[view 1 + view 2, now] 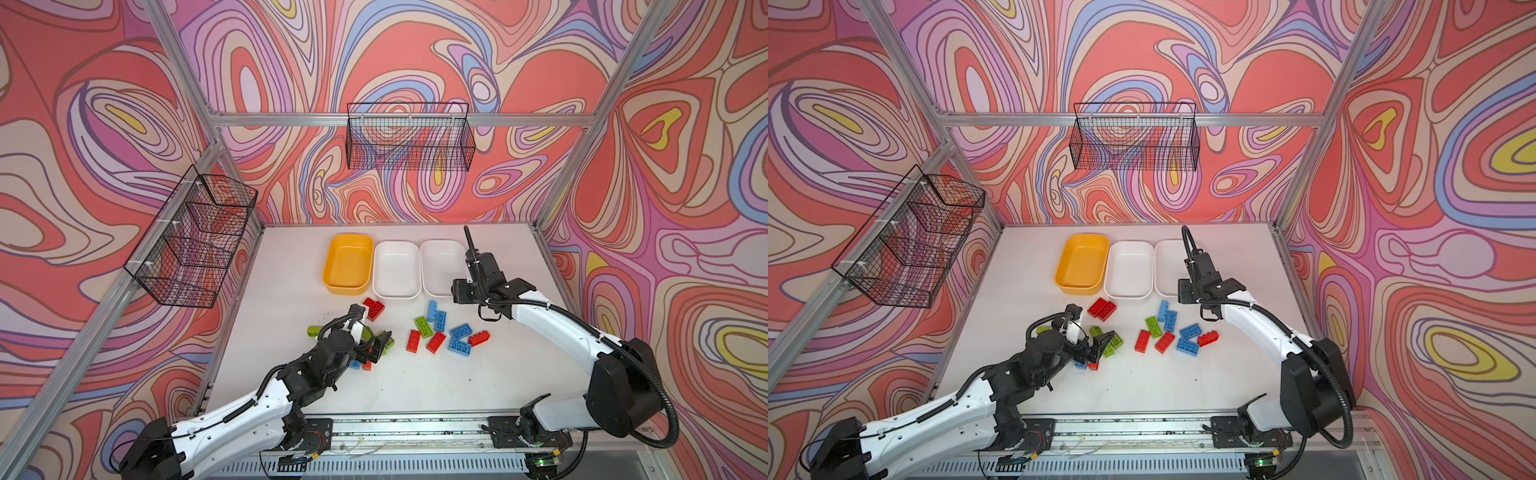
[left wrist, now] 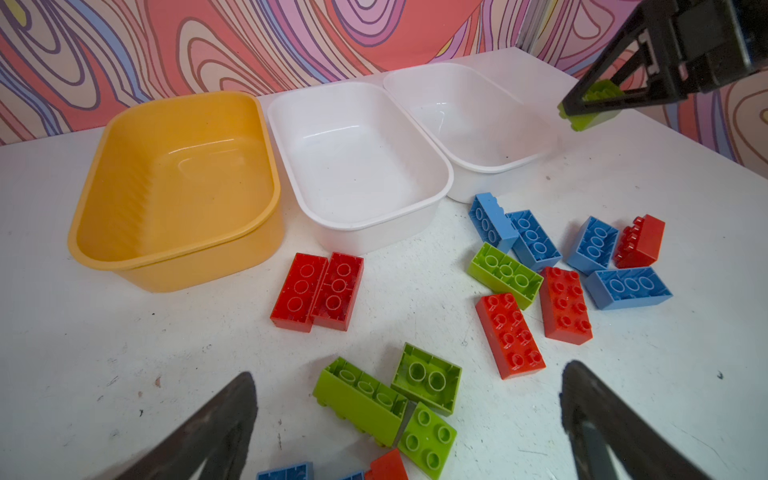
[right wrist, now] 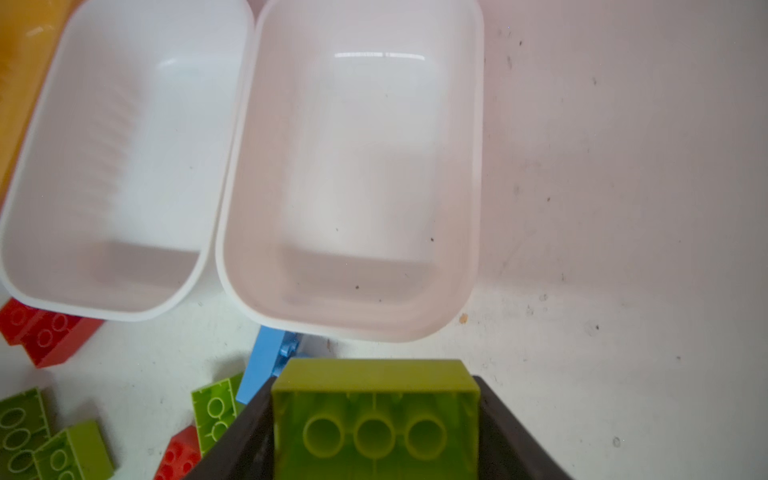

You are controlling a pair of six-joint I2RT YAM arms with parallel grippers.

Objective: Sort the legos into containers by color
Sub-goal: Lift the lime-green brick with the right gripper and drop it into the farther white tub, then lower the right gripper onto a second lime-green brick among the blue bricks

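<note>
Nearest, left gripper (image 2: 409, 370): jaws spread wide, low over lime cluster (image 2: 361, 399) on worktop (image 1: 415, 390); touching bricks could mean double pick or scatter. Red, blue, lime legos (image 1: 434, 343) loose mid-worktop. Beyond, right gripper (image 3: 374, 384): jaws pinch lime brick (image 2: 587, 121), short of right-hand white tub (image 3: 469, 208) rim; early release likely bounces it off rim. Middle white tub (image 1: 397, 270) and yellow-orange tub (image 1: 347, 266) empty.

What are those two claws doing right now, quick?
Left gripper: open, holding nothing, over loose green legos.
Right gripper: closed on a lime green lego.
</note>
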